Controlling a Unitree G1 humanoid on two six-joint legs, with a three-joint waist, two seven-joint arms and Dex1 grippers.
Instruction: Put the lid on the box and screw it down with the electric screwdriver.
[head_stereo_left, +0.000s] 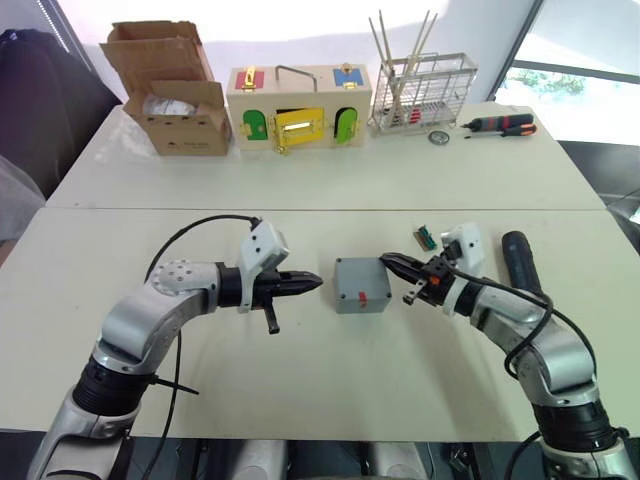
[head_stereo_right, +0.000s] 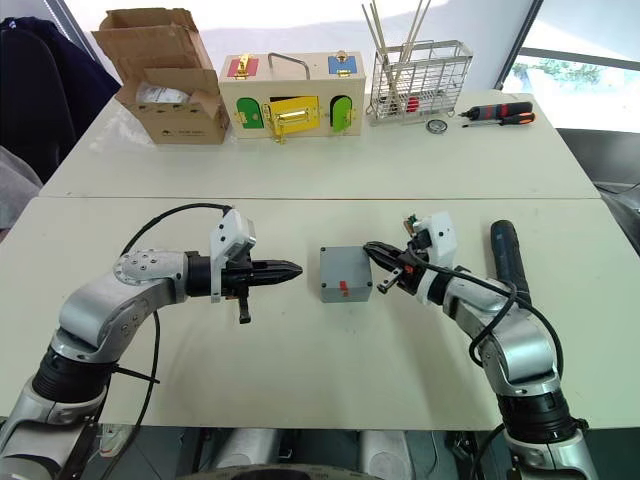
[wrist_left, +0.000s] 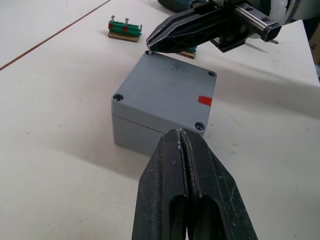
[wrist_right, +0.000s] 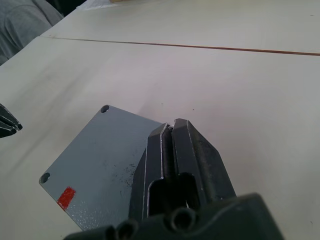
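Lid: the small flat square grey plastic lid (wrist_left: 165, 92) with a red mark already sits on top of the deeper grey plastic box (wrist_left: 137, 132). It looks lined up with the box edges, and a small hole shows in each corner.

Box: it stands in the middle of the pale desk (head_stereo_left: 300, 380), between the two arms.

Left end effector (head_stereo_left: 310, 283): its two black fingers are pressed together and hold nothing. The tip points at the box from the side, a little apart from it.

Right end effector (head_stereo_left: 392, 265): its fingers are pressed together too and hold a small screw. The tip is at a far corner of the lid; I cannot tell if it touches.

Electric screwdriver: the thick black round electric screwdriver (head_stereo_left: 522, 262) lies flat on the desk just past the right arm. Nobody is holding it.

Done so far: I think the first part is done, since the lid is on.

Left to do: pick up the electric screwdriver and turn the corner screws down. I cannot tell if screws are in the holes yet.

Other things: a small green part (wrist_left: 124, 31) lies on the desk near the box.
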